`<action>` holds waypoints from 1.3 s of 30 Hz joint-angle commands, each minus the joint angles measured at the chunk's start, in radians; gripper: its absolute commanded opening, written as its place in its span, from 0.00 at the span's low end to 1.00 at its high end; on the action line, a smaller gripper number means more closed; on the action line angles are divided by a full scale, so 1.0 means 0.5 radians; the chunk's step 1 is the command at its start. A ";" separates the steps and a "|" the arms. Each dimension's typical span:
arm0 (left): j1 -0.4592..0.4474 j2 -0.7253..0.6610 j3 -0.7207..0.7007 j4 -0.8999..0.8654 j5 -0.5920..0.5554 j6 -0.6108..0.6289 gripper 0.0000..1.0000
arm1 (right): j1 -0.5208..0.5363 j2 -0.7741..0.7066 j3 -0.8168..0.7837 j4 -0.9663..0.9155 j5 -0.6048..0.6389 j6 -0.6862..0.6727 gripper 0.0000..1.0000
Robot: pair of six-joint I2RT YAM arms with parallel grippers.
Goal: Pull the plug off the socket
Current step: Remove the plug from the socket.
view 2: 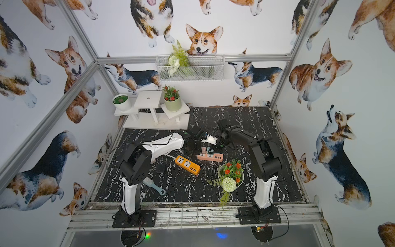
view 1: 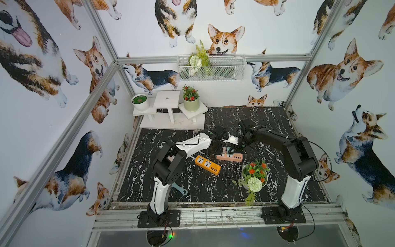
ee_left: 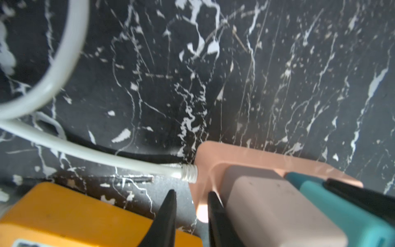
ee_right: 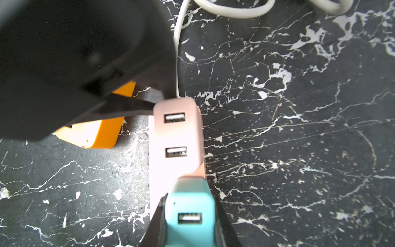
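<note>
The socket is a pink power strip (view 1: pixel 229 157) (view 2: pixel 210 157) lying flat on the black marble table. A pink plug (ee_right: pixel 178 132) and a teal plug (ee_right: pixel 190 216) stand side by side in it. My right gripper (ee_right: pixel 189 198) is shut on the teal plug, one finger on each side. My left gripper (ee_left: pixel 191 192) is at the strip's cable end (ee_left: pixel 202 162), beside the pink plug (ee_left: pixel 267 205). Its jaws stand close together with the strip's corner between them. In both top views the two grippers meet over the strip, which they partly hide.
An orange power strip (view 1: pixel 207 164) lies just in front of the pink one, under the left wrist. A bowl of artificial flowers (view 1: pixel 254 175) stands front right, and a blue brush (view 1: pixel 179 189) front left. A white stand (view 1: pixel 171 111) with pots is at the back left. White cable (ee_left: pixel 74 149) loops behind the strip.
</note>
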 commanded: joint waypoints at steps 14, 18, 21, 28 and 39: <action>-0.046 -0.109 -0.149 -0.018 0.015 -0.088 0.27 | 0.108 -0.115 -0.161 0.175 0.169 0.353 0.00; -0.054 -0.072 -0.129 -0.013 0.023 -0.091 0.27 | 0.117 -0.132 -0.172 0.169 0.159 0.369 0.00; -0.054 -0.025 -0.112 -0.033 0.012 -0.093 0.27 | 0.117 -0.145 -0.185 0.179 0.149 0.386 0.00; -0.083 -0.107 -0.184 0.095 0.008 -0.191 0.27 | 0.124 -0.182 -0.208 0.188 0.124 0.444 0.00; -0.108 0.046 -0.209 -0.138 -0.086 -0.228 0.26 | 0.129 -0.269 -0.273 0.290 0.107 0.544 0.00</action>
